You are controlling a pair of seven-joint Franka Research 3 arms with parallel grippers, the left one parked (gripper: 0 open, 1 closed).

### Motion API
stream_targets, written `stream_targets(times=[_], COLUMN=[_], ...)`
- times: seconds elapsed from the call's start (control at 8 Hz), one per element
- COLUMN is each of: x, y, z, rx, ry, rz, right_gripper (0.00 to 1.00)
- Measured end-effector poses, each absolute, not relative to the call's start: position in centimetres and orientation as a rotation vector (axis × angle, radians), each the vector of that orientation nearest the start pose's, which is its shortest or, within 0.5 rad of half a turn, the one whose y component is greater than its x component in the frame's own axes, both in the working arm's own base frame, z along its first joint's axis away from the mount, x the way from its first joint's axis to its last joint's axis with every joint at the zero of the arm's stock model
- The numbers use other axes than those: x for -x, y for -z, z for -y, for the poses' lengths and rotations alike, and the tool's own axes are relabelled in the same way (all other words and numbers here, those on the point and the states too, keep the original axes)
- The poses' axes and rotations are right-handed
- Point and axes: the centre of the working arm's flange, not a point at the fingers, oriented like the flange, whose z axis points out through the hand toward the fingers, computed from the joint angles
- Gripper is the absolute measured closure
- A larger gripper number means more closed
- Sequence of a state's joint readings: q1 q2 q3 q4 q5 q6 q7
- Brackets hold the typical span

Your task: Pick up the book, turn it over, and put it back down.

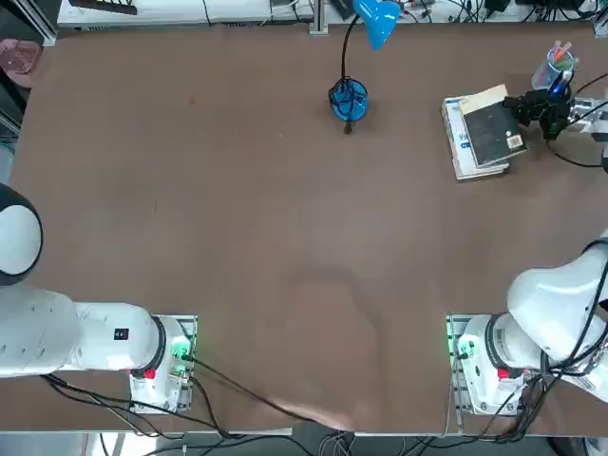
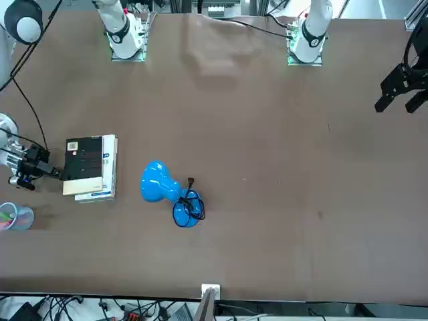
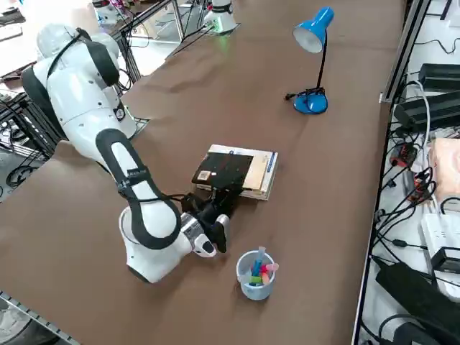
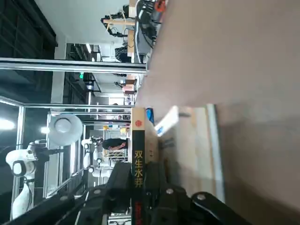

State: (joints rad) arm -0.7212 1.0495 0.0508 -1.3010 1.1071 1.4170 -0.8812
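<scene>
The book [image 1: 486, 133] lies at the table's far right, its black panel facing up and a white-and-blue book showing under it. It also shows in the front view [image 2: 87, 164] and the right side view [image 3: 228, 171]. My right gripper [image 1: 520, 112] reaches in low from the table's right side and is shut on the book's near edge. In the wrist view the fingers [image 4: 157, 180] clamp the black spine with yellow characters [image 4: 139, 166]. That edge looks slightly raised, while the pale lower part [image 4: 192, 150] is over the white-and-blue book. The gripper also shows in the other two views [image 2: 59, 172] [image 3: 219, 198].
A blue desk lamp [image 1: 349, 100] stands left of the book, its head [image 1: 378, 21] over the far edge. A cup of coloured pens [image 1: 554, 66] sits just beyond the gripper by the table's right edge. Cables run along that edge.
</scene>
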Motion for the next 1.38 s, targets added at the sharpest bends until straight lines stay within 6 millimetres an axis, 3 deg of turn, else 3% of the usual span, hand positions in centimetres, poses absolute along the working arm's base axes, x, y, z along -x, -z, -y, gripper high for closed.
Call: stream_targets(times=[0.25,0.5,0.75,1.0,1.25,1.38], x=[-58.8,-59.1,-59.4,-61.9,-65.2,-66.3], y=[-18.8,-27.9,-35.7,-41.6,-45.6,-46.6], z=[35.3,36.5,35.3,30.3,22.2,18.3], rx=[1.855,2.034,2.239,2.583,2.935,3.081], ry=[0.161,0.094,0.014,-0.074,-0.173,-0.237], rz=[-0.167,-0.166,-0.167,-0.055,0.188,0.338], right_gripper=[0.89,0.89,0.89,0.89,0.89,0.89])
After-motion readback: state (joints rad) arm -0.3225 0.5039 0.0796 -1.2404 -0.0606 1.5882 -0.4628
